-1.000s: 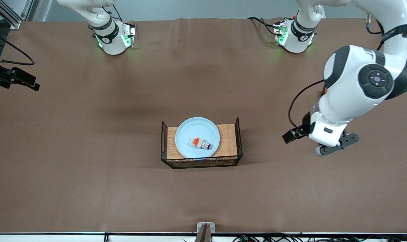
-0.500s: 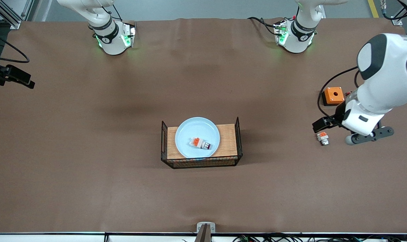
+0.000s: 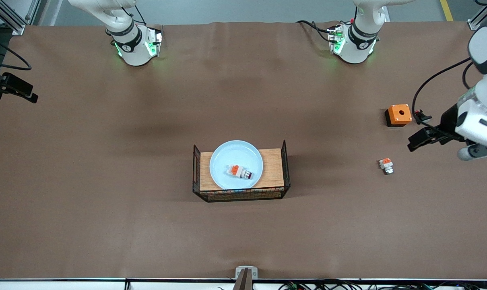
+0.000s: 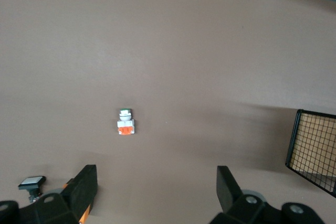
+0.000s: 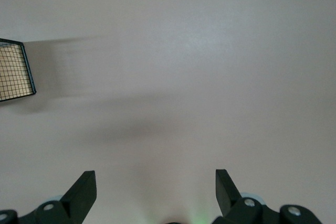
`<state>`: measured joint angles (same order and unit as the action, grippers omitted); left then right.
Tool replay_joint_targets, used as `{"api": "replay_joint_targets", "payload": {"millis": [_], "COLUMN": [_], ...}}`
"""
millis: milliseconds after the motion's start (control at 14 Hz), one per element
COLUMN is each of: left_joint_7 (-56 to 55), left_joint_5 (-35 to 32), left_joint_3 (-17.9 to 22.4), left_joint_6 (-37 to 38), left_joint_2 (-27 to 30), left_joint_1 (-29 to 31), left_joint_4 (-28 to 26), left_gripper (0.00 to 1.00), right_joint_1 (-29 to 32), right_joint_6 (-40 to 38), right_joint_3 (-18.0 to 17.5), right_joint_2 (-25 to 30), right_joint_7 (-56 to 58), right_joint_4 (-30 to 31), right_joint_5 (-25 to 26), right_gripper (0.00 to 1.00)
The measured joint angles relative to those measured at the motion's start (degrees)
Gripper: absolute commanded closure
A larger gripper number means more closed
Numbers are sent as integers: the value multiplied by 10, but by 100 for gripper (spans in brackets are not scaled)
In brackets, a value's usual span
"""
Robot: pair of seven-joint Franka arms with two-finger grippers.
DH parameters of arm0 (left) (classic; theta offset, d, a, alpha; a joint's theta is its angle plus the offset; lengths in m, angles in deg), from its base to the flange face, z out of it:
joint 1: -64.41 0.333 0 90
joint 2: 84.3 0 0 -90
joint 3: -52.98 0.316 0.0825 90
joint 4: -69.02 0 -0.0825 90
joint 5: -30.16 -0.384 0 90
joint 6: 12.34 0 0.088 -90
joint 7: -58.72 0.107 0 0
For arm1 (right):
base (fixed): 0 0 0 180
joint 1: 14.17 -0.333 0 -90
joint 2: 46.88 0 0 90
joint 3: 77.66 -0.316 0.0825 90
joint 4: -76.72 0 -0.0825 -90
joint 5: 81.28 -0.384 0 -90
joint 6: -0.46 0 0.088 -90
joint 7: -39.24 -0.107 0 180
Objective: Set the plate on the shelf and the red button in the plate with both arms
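The pale blue plate [image 3: 227,157] lies in a black wire basket [image 3: 285,155] with a wooden floor at the table's middle. The red button [image 3: 240,172] lies on its side on the plate, dark red cap toward the left arm's end of the table. My left gripper [image 3: 421,138] hangs open and empty over the left arm's end of the table, well apart from the basket; it also shows in the left wrist view [image 4: 156,182]. My right gripper [image 3: 20,90] is open and empty at the right arm's end of the table, and shows in the right wrist view [image 5: 156,182].
A white-and-orange piece with a silvery tip [image 3: 386,165] lies under the left gripper, also in the left wrist view [image 4: 125,124]. An orange box with a hole [image 3: 399,114] stands nearby, with a small white-capped part [image 4: 31,182] beside it. The basket's corner shows in both wrist views [image 4: 315,150] [image 5: 13,72].
My left arm has swung away from the basket toward its end of the table, uncovering the orange box and the silvery-tipped piece. My right gripper has drifted slightly outward. Plate and button unmoved.
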<state>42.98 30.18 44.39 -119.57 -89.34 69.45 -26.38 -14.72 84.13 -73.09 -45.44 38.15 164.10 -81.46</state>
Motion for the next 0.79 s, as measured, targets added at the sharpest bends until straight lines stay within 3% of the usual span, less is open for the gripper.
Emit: {"api": "replay_joint_targets", "payload": {"millis": [357,786], "left_joint_7": [40,48], "left_joint_5": [0,0], "left_joint_3": [3,4], "left_joint_6": [48,55], "left_joint_2": [24,24], "left_joint_1": [16,30], "left_joint_4": [30,47], "left_gripper": [0,0], "right_joint_1": [1,1], "right_joint_6": [20,21], "right_joint_3": [9,10], "right_joint_2": [27,31], "right_joint_7": [34,39], "right_joint_4": [36,40], "right_joint_5": [0,0], "right_gripper": [0,0]}}
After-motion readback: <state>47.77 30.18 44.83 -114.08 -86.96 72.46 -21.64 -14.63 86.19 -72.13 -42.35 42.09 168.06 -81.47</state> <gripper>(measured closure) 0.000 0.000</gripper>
